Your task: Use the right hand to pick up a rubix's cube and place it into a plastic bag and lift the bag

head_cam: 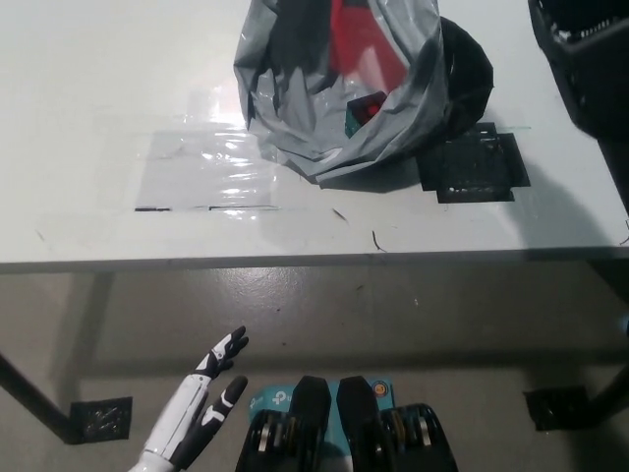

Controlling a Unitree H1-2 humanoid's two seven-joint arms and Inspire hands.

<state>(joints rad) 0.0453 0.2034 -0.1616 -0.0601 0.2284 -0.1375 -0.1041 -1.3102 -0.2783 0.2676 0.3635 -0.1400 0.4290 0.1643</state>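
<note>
**Cube inside the crumpled grey bag on the table**

A grey plastic bag (pixel 339 93) of thin, glossy, heavily creased film sits slumped on the white table (pixel 118 79), its mouth gaping toward the camera. Inside, low near the front wall, lies the Rubik's cube (pixel 367 108): only a corner shows, with a red face and a dark green side. A red patch shows higher up within the bag.

Clear shiny tape (pixel 211 172) covers a rectangular patch of the tabletop left of the bag; a black square mat (pixel 472 165) lies just beside it on the right.

The white left hand (pixel 201 408) hangs below the table edge, fingers spread and empty. The right hand is out of sight.
</note>
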